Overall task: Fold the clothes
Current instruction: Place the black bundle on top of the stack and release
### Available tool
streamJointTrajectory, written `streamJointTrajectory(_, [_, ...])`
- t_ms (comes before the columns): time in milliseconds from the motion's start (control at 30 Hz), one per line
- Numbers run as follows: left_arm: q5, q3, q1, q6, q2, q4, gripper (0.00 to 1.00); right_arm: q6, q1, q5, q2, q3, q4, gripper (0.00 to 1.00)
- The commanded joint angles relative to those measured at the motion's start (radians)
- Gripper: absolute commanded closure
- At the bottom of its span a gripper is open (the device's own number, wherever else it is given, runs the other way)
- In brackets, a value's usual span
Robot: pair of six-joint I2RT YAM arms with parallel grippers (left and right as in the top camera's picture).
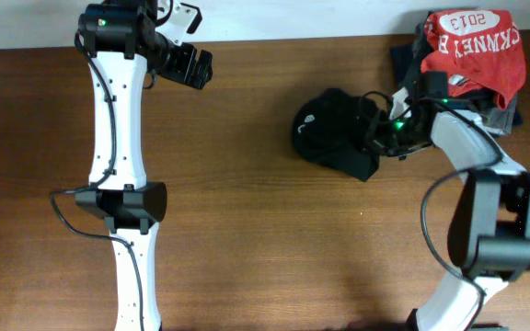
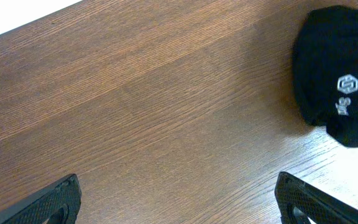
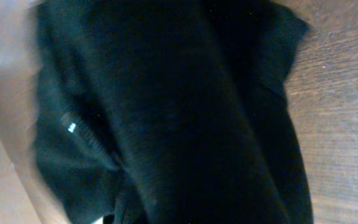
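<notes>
1. Nearest the arm bases the table (image 1: 247, 239) is bare wood, room enough to spread a garment flat.
2. At mid-table, right of centre, lies the shirt (image 1: 329, 129). It is a compact black bundle, already folded, so it is ready to go on the pile. Its white logo (image 2: 347, 84) faces up on the bundle's left side.
3. The right gripper (image 1: 375, 136) is buried in the bundle's right edge. Its jaws are clenched, and its wrist view is filled with black cloth, so it most likely pinches a fold of the shirt. A hold at the edge suits lifting the bundle to carry it to the pile.
4. Beyond that arm, at the far right corner, the red shirt (image 1: 472, 46) lies on top of the grey garment (image 1: 502, 115). The pile is just beside the black bundle but apart from it, out of the working space.
5. Farthest, at the far left, the left gripper (image 1: 196, 66) hovers over bare wood with jaws wide apart and nothing between them. It is well apart from the shirt.
</notes>
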Motion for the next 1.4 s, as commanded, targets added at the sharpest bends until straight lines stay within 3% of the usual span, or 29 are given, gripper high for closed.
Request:
streamJointTrajectory(0, [0.011,-0.001,0.002,0.016,0.018,0.004,0.01,-0.032,0.016,-0.006,-0.072,-0.004,-0.011,0.96])
streamJointTrajectory(333, [0.011,-0.001,0.002,0.016,0.018,0.004,0.01,-0.066,0.017,-0.006,-0.109,0.021,-0.016,0.96])
streamJointTrajectory(1067, [0.011,-0.001,0.002,0.016,0.018,0.005,0.01,-0.179,0.01,0.048,-0.13,0.439,-0.114,0.96])
streamJointTrajectory(1200, [0.011,-0.001,0.002,0.016,0.018,0.006,0.01,-0.201,-0.018,0.073,-0.13,0.537,-0.063,0.96])
streamJointTrajectory(1367, [0.011,-0.001,0.002,0.016,0.018,0.011,0.01,-0.163,-0.072,0.075,-0.13,0.591,0.143,0.96])
